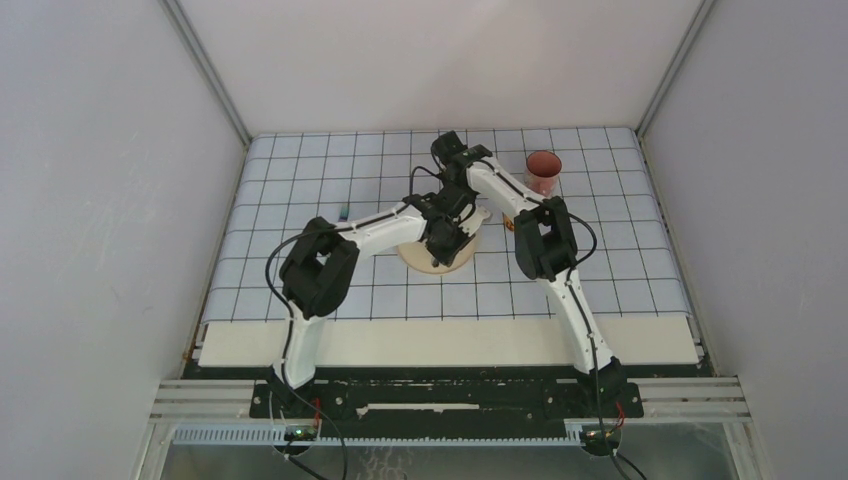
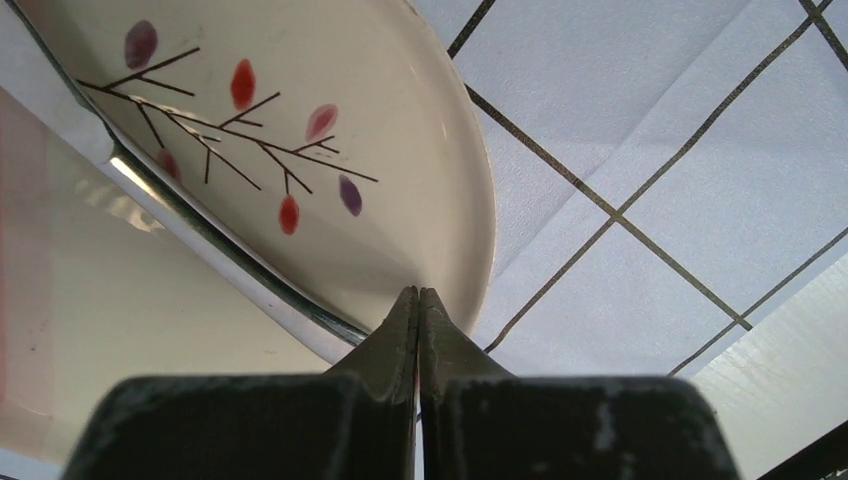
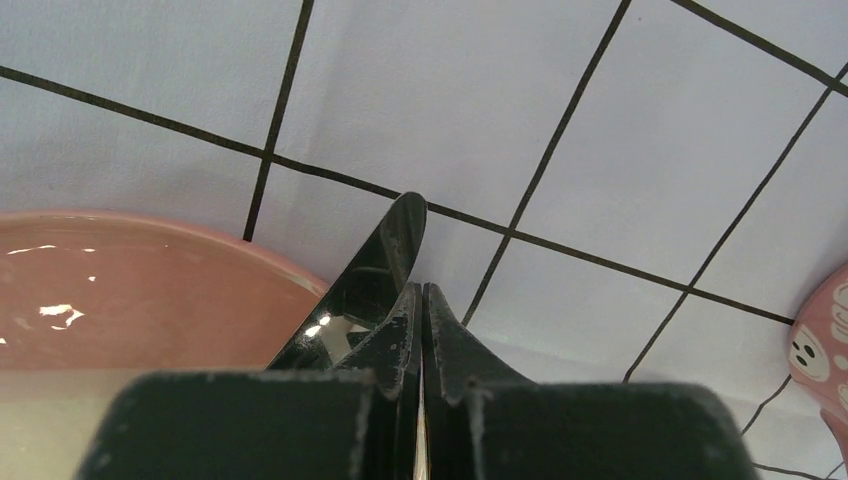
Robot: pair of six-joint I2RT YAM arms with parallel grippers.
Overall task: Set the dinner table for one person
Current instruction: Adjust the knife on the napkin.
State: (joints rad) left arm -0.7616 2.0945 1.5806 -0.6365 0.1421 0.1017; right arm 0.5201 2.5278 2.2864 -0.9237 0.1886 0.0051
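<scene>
From above: dinner table (image 1: 450, 342) filling the floor of a white-walled booth, most of it under a pale-blue cloth (image 1: 300, 290) with a black grid, bare cream-white only in a strip along the near edge. Both arms stretched inward, left arm (image 1: 370, 228) and right arm (image 1: 500, 185), meeting over the middle of the cloth. Under their wrists a round cream plate (image 1: 430, 265), partly hidden by black wrist hardware. Toward the far right corner of the cloth, well apart from the plate, an upright reddish-pink cup (image 1: 543, 172). Just beyond the left forearm, a tiny teal object (image 1: 342, 212), too small to identify. Fingers not separable at this range.

Left wrist: left gripper (image 2: 418, 300) fully closed, fingers pressed flat together, tips right at the plate's rim. Nothing visibly between them; contact with the rim not decidable. Plate glossy cream inside, painted with a thin dark branch and red and purple leaves. Across its lower left, a narrow shiny strip (image 2: 230, 245) running diagonally, and beyond that a pale glossy surface, identity unclear. Gridded cloth to the right.

Right wrist: right gripper (image 3: 420, 292) likewise closed tight, low over the cloth. Just left of the fingertips, a dark mirror-like pointed blade tip (image 3: 375, 265), reaching past them; held or merely lying there, cannot tell. At the left, a glossy pink dish rim (image 3: 130, 290). At the far right edge, a pink rounded object (image 3: 822, 350) bearing a small white face-like mark.
</scene>
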